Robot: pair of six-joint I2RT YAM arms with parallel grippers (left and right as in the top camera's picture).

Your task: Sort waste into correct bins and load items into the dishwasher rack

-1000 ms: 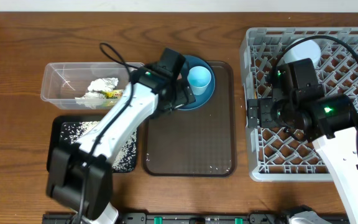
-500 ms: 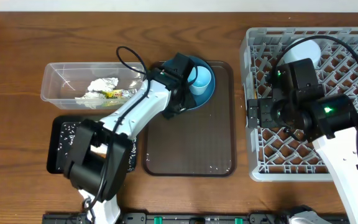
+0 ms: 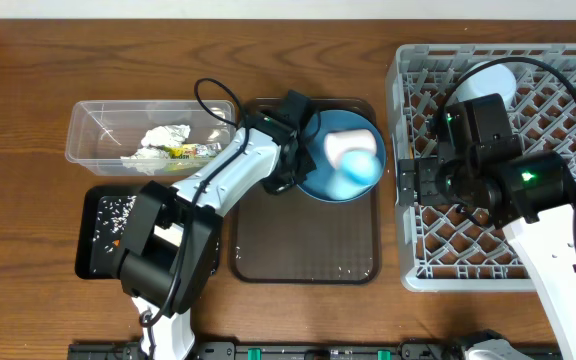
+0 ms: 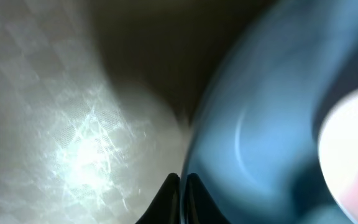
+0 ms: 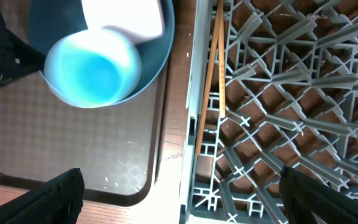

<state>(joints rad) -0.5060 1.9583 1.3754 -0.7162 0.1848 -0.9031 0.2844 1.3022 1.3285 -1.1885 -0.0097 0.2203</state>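
Rightward the blue plate had slid, rim pinched by the left fingers; a jerk could tip its light-blue cup off, while the right fingers were spread.

The brown tray lies bare in front; the right arm hangs over the rack, apparently above its pegs.

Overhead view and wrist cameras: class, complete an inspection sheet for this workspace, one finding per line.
Surface: brown wooden table.
Job's things: blue plate carrying light-blue cup; napkin and wrapper in clear tub; rice in black tray; chopsticks and bowl in rack.
Clutter: brown serving tray, a few white specks.
Grippers: left gripper shut on the blue plate's rim; right gripper open above the rack's edge.
Cables: black cable looped above each arm.
Surroundings: nothing seen.
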